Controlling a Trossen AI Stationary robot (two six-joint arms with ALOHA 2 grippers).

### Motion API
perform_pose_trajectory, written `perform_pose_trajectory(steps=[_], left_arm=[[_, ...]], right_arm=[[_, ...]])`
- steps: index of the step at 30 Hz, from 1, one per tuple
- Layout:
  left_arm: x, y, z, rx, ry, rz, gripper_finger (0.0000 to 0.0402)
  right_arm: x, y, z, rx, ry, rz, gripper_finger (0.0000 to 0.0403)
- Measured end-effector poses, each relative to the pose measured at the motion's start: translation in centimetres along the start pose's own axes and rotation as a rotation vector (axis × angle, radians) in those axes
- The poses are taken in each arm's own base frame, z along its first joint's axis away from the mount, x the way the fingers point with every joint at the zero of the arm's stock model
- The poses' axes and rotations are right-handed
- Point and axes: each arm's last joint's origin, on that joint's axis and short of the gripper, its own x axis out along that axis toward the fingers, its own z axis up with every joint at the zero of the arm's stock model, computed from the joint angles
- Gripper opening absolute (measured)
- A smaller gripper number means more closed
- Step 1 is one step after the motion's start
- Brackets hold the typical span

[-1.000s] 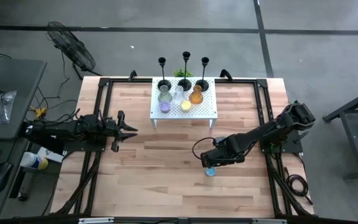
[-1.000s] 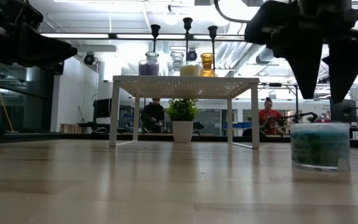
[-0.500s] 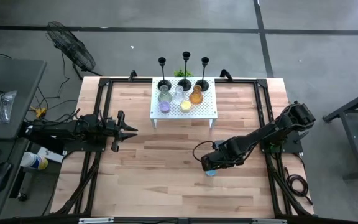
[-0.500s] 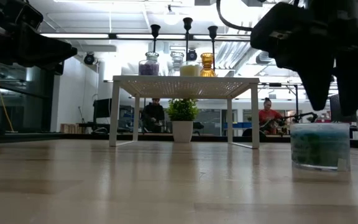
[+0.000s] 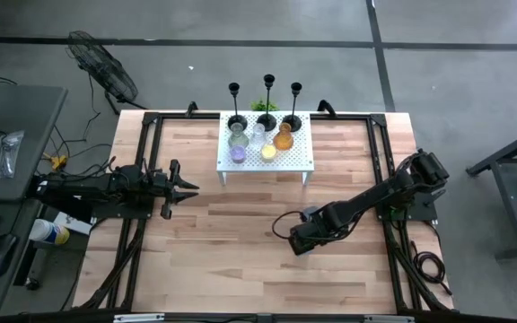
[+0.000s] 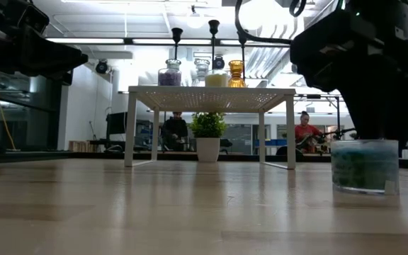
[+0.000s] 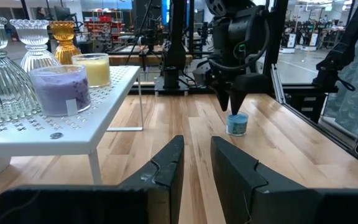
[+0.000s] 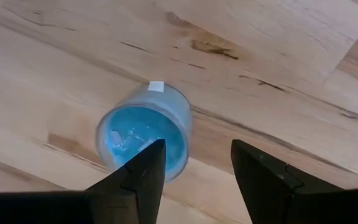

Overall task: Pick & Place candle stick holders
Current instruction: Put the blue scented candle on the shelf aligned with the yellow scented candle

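On the shelf [image 5: 299, 161]: three candlesticks [image 5: 268, 87]; right pincer [image 8: 194, 165] spread above one blue cup [image 8: 143, 137].

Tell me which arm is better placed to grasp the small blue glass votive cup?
Right: its gripper hovers open directly above the small blue glass votive cup, while the left gripper waits far across the wooden table.

The right gripper [image 8: 194, 168], fingers apart, hovers seemingly just above the blue votive cup [image 8: 144, 134] on wood.

Blue votive cup [image 8: 143, 138] upright on the table; others [image 5: 260, 139] crowd the white stand.
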Motion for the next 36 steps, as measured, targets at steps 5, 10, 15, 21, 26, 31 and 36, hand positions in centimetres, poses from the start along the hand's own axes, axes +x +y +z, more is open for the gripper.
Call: perform_pose_trajectory(steps=[5, 10, 15, 21, 26, 31, 36], left_arm=[[0.0, 0.0, 0.0, 0.0, 0.0, 0.0, 0.0077], [0.0, 0.0, 0.0, 0.0, 0.0, 0.0, 0.0077], [0.0, 0.0, 0.0, 0.0, 0.0, 0.0, 0.0077], [0.0, 0.0, 0.0, 0.0, 0.0, 0.0, 0.0077], [0.0, 0.0, 0.0, 0.0, 0.0, 0.0, 0.0077], [0.0, 0.0, 0.0, 0.0, 0.0, 0.0, 0.0077], [0.0, 0.0, 0.0, 0.0, 0.0, 0.0, 0.0077]], right_arm=[[-0.01, -0.03, 0.02, -0.011, -0.007, -0.004, 0.0176], [-0.01, -0.04, 0.02, -0.014, -0.007, -0.005, 0.0155], [-0.01, -0.05, 0.04, -0.014, -0.009, -0.005, 0.0113], [-0.02, -0.05, 0.1, -0.012, -0.007, -0.005, 0.007], [-0.03, -0.04, 0.1, -0.012, -0.007, -0.004, 0.0046], [-0.03, -0.04, 0.1, -0.012, -0.007, -0.004, 0.0028], [-0.04, -0.04, 0.1, -0.012, -0.006, -0.004, 0.0006]])
